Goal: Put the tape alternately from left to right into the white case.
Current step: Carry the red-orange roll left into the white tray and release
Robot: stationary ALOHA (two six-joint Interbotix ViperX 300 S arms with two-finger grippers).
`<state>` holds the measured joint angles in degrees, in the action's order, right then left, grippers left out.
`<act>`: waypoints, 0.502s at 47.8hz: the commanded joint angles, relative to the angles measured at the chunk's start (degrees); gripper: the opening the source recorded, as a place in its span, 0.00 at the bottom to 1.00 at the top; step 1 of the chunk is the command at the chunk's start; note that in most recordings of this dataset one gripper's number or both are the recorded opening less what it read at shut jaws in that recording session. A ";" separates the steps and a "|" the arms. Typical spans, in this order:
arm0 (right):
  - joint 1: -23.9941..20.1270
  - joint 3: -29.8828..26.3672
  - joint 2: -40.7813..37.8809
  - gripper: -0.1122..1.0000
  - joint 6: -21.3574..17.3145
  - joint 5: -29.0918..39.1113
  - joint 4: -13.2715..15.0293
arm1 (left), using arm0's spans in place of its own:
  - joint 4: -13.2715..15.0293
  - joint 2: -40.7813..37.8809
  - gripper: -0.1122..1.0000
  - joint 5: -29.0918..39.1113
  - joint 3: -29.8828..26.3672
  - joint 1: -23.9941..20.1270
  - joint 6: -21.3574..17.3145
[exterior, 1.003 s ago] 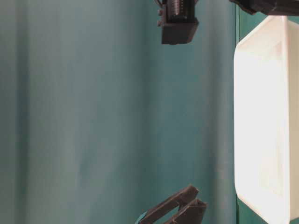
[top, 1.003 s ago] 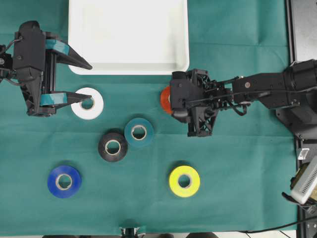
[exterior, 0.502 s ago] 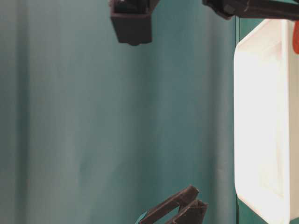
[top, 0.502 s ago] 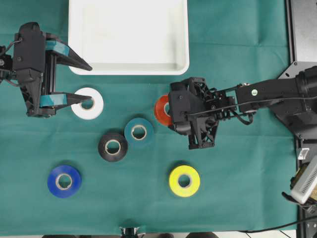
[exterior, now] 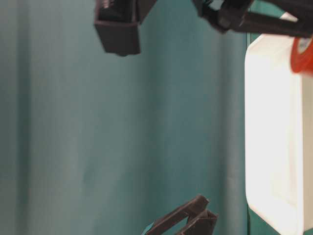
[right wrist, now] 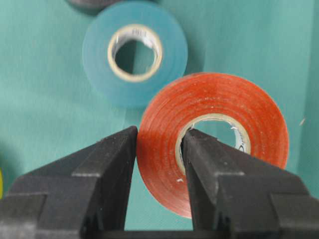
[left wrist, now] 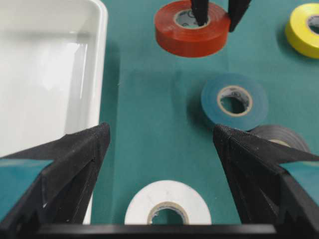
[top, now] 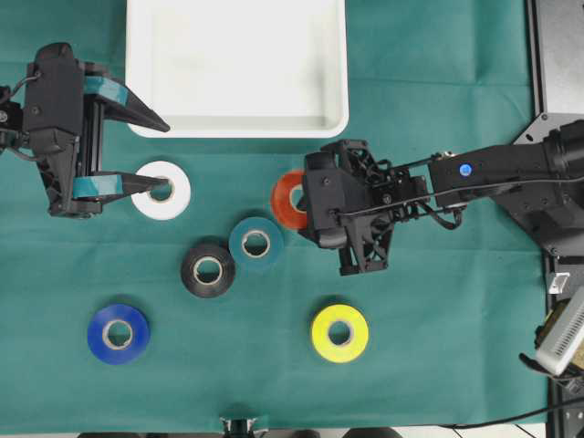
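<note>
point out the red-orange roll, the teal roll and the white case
red-orange roll (right wrist: 219, 107): right wrist view, its glossy face
teal roll (top: 256, 244): overhead view, its upper face
white case (top: 339, 123): overhead view, its rim corner

The right gripper (top: 302, 202), clamped on the wall of the red-orange tape roll (top: 288, 200), sits farther left in the overhead view than a second ago, and slightly lower in that picture. The roll travels with it: earlier it was mostly hidden under the gripper body, and now more of its ring shows, closer to the teal roll (top: 255, 243). In the table-level view the red-orange roll (exterior: 302, 55) now appears at the right edge in front of the white case (exterior: 274, 147), and the dark arm parts along the top edge sit farther left.
</note>
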<state>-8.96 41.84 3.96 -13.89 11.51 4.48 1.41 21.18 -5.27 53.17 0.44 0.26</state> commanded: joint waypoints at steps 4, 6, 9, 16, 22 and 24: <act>1.58 -2.46 1.41 0.12 0.00 -0.44 3.08 | 0.09 0.44 0.94 -0.26 -0.62 0.35 0.09; 1.93 -2.81 1.41 0.12 0.00 -0.44 4.04 | 0.09 0.44 0.94 -0.26 -0.62 0.44 0.00; 2.46 -3.43 1.41 0.12 0.00 -0.79 5.10 | 0.09 0.44 0.94 -0.26 -0.62 0.62 0.00; 4.13 -5.19 0.44 0.12 0.00 -2.02 7.47 | 0.18 0.44 0.94 -0.26 -0.62 0.62 0.00; 5.71 -7.21 -1.58 0.12 0.00 -2.37 9.14 | 0.09 0.44 0.94 -0.26 -0.53 0.62 0.00; 6.33 -8.00 -2.29 0.12 0.09 -2.37 9.76 | 0.09 0.44 0.94 -0.26 -0.53 0.70 0.00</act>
<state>-3.60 36.39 1.93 -13.89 9.84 13.18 1.41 21.18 -5.27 53.17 0.88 0.35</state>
